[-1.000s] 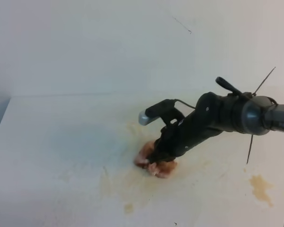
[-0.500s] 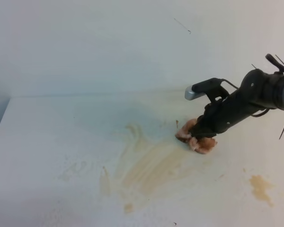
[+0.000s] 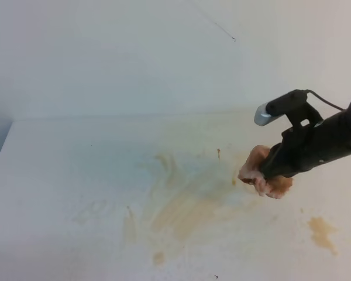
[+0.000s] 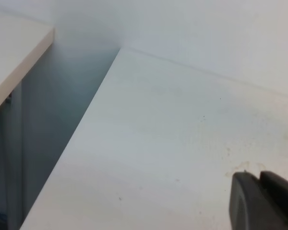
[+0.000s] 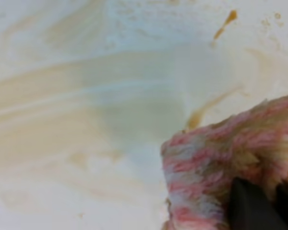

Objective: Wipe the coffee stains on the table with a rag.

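Pinkish rag (image 3: pixel 263 178) sits clamped in the right end effector (image 3: pixel 273 174) beside tan coffee stains (image 3: pixel 184 211) on the table (image 3: pixel 58 175); the left end effector's (image 4: pixel 264 201) opening cannot be told.

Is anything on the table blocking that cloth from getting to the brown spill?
Nothing visible does. The right gripper holds the rag, and only bare table lies between it and the coffee stains, including the separate blotch.

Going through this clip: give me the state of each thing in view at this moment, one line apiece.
rag: bunched, brown-stained, clamped in the right gripper.
right gripper: shut on the rag, over the table's right side.
coffee stains: smeared into pale streaks mid-table; a darker blotch sits unwiped at right.
table: stained, not clean.
left gripper: only its dark tip shows; state unclear.
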Tool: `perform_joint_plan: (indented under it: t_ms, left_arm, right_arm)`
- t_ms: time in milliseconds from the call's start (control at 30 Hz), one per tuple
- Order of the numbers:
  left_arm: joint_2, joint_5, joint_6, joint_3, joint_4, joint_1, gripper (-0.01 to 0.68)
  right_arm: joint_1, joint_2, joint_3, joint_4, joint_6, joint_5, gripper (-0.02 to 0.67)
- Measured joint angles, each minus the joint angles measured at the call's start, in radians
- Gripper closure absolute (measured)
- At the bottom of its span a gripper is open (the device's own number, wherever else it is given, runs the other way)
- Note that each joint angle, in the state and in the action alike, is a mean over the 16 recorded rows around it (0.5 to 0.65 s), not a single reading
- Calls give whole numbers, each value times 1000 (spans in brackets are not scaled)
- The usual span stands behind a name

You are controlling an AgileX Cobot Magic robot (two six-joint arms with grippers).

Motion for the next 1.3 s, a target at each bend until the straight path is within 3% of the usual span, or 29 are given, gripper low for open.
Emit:
perform_joint_plan:
  t_ms: [300, 733, 900, 1167, 1300]
  left_arm:
    - [0, 0, 0, 0, 0, 0, 673]
    - [0, 0, 0, 0, 0, 0, 673]
    - [0, 0, 0, 0, 0, 0, 673]
    - [0, 0, 0, 0, 0, 0, 673]
    - [0, 0, 0, 0, 0, 0, 673]
  right_arm:
    - [0, -164, 103, 77, -102, 10, 577]
    - [0, -342, 109, 82, -87, 78, 371]
    - [0, -458, 112, 71, -66, 130, 411]
    - [0, -742, 174, 30, -31, 176, 581]
    - [0, -924, 264, -10, 3, 157, 628]
